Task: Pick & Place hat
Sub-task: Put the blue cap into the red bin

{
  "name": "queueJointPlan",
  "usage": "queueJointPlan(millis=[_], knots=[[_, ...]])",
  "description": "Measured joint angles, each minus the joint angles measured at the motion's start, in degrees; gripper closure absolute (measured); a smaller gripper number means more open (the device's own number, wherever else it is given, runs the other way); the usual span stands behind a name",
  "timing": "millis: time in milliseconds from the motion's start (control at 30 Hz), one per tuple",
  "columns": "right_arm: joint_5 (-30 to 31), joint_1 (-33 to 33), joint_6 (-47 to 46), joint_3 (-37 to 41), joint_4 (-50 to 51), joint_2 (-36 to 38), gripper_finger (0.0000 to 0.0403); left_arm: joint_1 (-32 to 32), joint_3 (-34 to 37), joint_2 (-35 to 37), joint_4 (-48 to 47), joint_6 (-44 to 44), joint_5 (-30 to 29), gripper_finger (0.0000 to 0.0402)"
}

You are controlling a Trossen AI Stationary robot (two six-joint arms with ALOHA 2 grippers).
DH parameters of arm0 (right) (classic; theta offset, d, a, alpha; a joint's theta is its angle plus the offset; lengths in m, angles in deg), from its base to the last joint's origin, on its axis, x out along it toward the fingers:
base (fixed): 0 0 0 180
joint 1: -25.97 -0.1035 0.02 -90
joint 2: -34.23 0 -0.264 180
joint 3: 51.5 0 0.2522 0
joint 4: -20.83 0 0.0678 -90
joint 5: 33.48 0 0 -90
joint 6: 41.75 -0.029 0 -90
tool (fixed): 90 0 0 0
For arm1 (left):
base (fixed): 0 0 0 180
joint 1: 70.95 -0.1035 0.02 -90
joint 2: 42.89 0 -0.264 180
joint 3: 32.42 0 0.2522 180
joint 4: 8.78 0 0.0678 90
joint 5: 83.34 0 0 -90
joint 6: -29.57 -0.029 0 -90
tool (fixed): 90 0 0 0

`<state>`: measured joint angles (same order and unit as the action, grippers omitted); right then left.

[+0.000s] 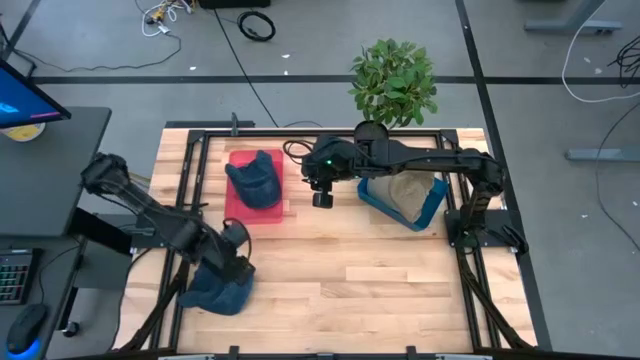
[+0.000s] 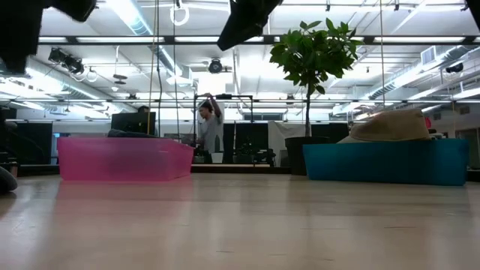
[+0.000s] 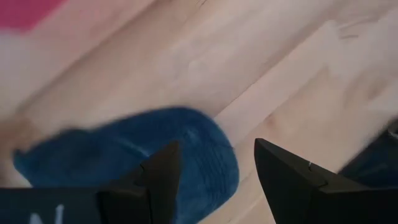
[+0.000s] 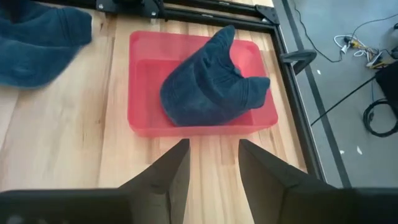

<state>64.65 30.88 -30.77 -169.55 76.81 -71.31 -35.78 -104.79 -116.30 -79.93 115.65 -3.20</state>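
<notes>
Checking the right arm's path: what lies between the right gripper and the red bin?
Only bare wood table separates the open right gripper from the red bin, per the right wrist view.

Navy hat in pink bin — tan hat, blue bin.

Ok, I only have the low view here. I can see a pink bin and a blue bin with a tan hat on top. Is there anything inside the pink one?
Observer: Yes, a dark blue hat sits in the pink bin, its top rising above the rim.
Operator: Where is the right gripper?
Observer: The right gripper hangs open over bare wood beside that bin, between it and the blue bin.
Operator: And the left one?
Observer: The left gripper is open, low over another blue hat lying on the table near the front left corner.
Operator: Is it holding that hat?
Observer: Not yet; its fingers are spread above the fabric.
</notes>
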Motion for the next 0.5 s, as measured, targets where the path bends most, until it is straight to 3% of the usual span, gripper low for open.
queueJointPlan(millis=[500], knots=[[0.0, 0.0, -0.9, 0.0, 4.0, -0.1, 0.0264, 10.8, 0.0, -13.3, -1.7, 32.3, 5.9, 0.0195]])
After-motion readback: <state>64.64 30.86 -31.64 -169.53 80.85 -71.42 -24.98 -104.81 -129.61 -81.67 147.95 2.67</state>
